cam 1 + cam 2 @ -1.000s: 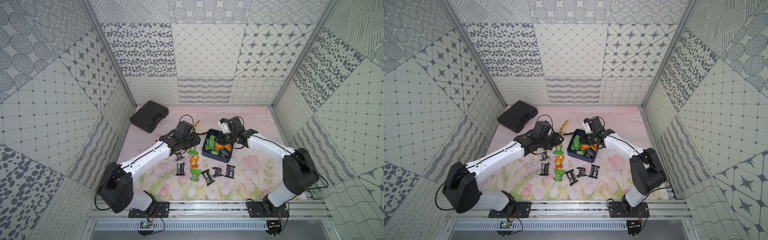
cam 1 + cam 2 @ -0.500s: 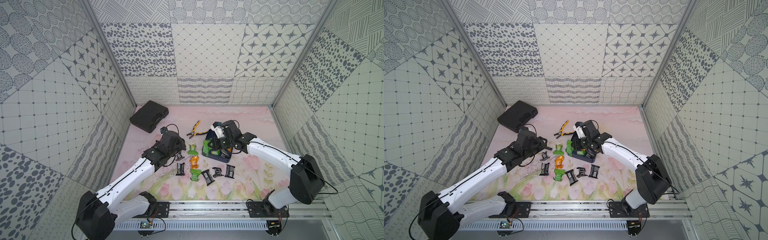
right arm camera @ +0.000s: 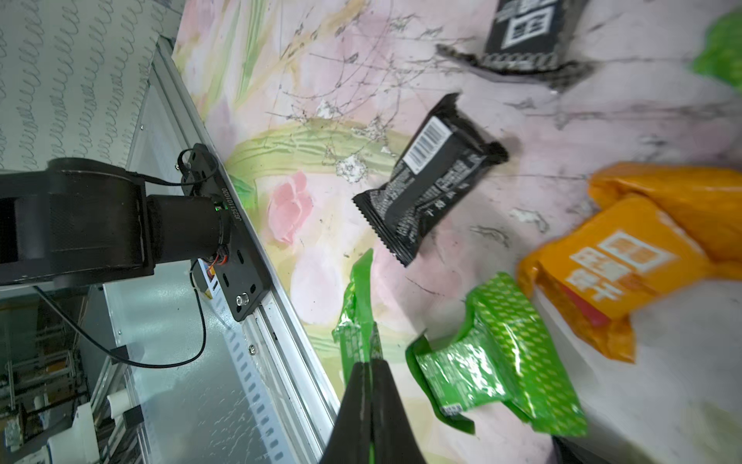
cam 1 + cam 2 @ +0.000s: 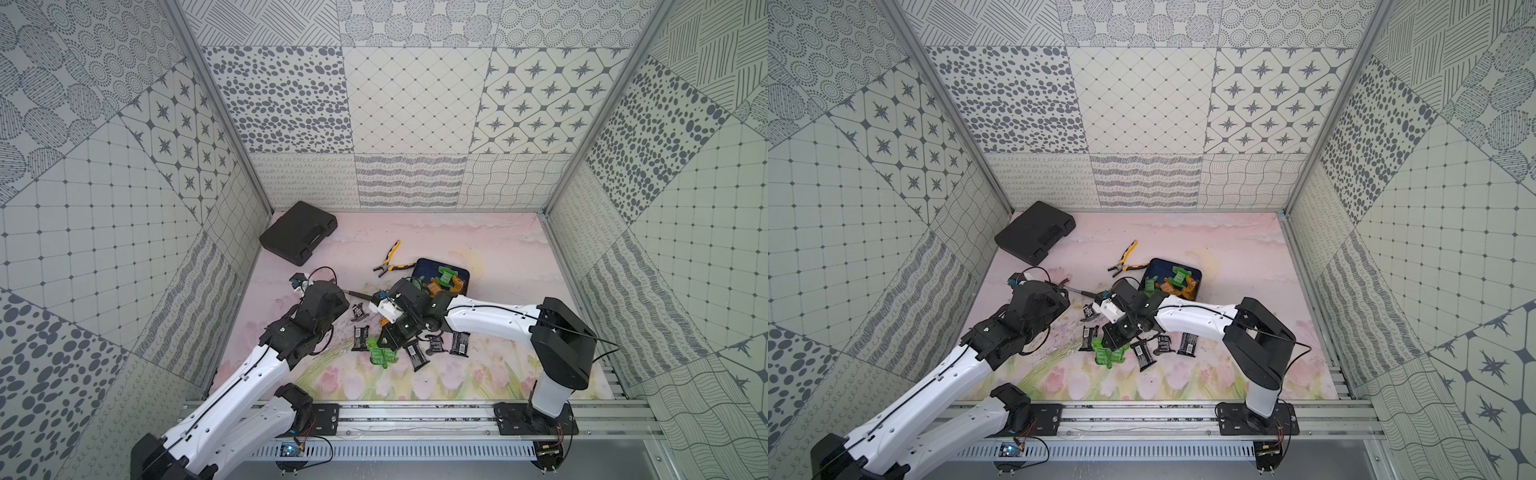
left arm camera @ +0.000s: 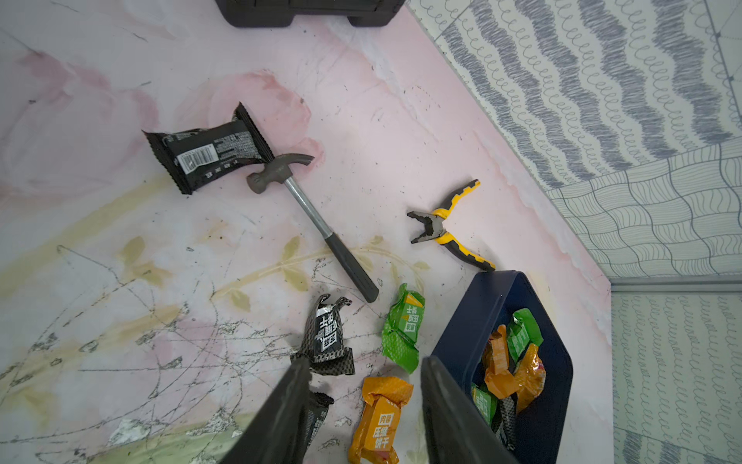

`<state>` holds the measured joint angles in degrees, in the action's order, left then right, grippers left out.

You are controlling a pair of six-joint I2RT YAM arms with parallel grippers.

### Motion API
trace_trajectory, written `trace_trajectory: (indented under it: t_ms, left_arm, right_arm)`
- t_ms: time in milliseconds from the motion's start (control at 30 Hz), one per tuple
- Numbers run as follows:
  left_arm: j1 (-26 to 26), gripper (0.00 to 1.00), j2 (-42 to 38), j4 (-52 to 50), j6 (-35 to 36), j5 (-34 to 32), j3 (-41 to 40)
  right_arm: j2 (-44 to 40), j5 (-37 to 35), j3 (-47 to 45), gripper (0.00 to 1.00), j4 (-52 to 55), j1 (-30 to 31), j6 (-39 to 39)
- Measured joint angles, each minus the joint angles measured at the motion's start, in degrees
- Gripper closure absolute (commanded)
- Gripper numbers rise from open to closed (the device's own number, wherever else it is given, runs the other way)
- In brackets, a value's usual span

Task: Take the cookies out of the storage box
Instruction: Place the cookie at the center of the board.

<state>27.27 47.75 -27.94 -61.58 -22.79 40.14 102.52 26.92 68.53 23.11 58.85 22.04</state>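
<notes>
The navy storage box (image 4: 423, 266) (image 5: 482, 313) lies mid-table and holds green (image 4: 447, 274) and orange cookies (image 5: 498, 361). More cookies lie on the mat in front of it, black (image 4: 417, 354) and green (image 4: 380, 353). My right gripper (image 3: 371, 363) (image 4: 385, 338) hangs low over that pile, shut on the crimped end of a green cookie (image 3: 357, 317). My left gripper (image 5: 367, 381) is open to the left of the box, above the mat. An orange cookie (image 5: 379, 418) lies on the mat below its gap, not held.
A small hammer (image 5: 309, 209) (image 4: 359, 294) lies between the arms, with a black packet (image 5: 208, 150) at its head. Yellow-and-black pliers (image 4: 390, 259) lie to the left of the box, by its back left corner. A black case (image 4: 297, 237) sits at the back left corner.
My right gripper came off the box toward the front left, carrying the green cookie to the pile. The left arm drew back leftward, away from the box.
</notes>
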Motion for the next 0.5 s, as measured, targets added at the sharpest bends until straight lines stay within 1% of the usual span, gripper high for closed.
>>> trace_trajectory:
  t_ms: [200,300,367,400,500]
  left_arm:
    - [-0.02,0.52,-4.31,-4.44,-2.51,-3.3,-0.61]
    - [-0.04,0.52,-5.18,-5.99,-3.32,-3.93,-0.68]
    - [-0.04,0.52,-5.35,-6.67,-3.63,-4.02,-0.79]
    - [-0.04,0.51,-5.35,-7.02,-3.72,-3.98,-0.87]
    - [-0.04,0.5,-4.98,-7.43,-3.76,-3.87,-1.03]
  right_arm:
    - [5.27,2.8,3.93,1.0,0.02,1.97,-2.49]
    - [7.76,3.58,5.11,0.98,0.31,2.27,-3.48]
    - [9.18,3.61,5.6,0.92,0.9,2.32,-3.93]
    - [9.7,3.5,5.64,0.87,1.18,2.32,-4.13]
    - [10.23,2.12,5.64,0.76,2.19,2.32,-4.76]
